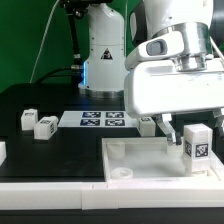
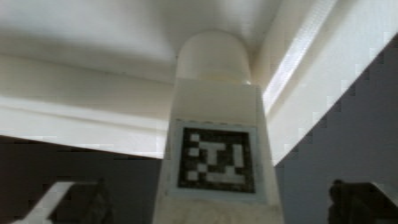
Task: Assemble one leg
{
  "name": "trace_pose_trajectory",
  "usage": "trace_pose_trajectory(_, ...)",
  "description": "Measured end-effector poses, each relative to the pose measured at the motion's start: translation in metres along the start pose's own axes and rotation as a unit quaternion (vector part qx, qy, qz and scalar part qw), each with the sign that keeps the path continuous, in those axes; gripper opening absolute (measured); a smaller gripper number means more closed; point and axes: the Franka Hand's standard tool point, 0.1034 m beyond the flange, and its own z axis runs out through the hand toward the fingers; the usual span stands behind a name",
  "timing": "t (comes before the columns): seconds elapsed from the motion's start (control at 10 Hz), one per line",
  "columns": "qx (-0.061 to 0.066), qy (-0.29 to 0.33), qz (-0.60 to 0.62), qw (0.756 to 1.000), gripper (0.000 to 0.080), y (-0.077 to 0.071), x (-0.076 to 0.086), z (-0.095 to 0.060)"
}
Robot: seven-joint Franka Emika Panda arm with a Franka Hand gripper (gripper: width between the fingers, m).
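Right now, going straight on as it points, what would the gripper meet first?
Probably the white panel, though depth is unclear: the leg stands between the fingers of the open gripper, touching neither.

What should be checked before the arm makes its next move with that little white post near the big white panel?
1. Leg upright: ok, tag face toward the exterior view.
2. Gripper clamped on the leg: no; the wrist view shows the fingertips on either side, open.
3. Leg seated in the panel: cannot tell; its base is hidden.
4. Spare legs clear of the panel: ok, they sit apart on the exterior view's left.
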Motion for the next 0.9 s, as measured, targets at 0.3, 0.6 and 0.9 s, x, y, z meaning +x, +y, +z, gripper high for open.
trace_pose_trajectory(0.3, 0.000, 0.000, 0.000, 1.000, 0.0647, 0.000, 0.000, 0.000)
trace_pose_trajectory(0.6, 0.002, -0.014, 0.001, 1.000, 0.0649, 0.004, 0.011, -0.016)
trace_pose_trajectory(0.9, 0.008, -0.049, 0.003, 0.999, 0.0649, 0.008, 0.020, -0.025)
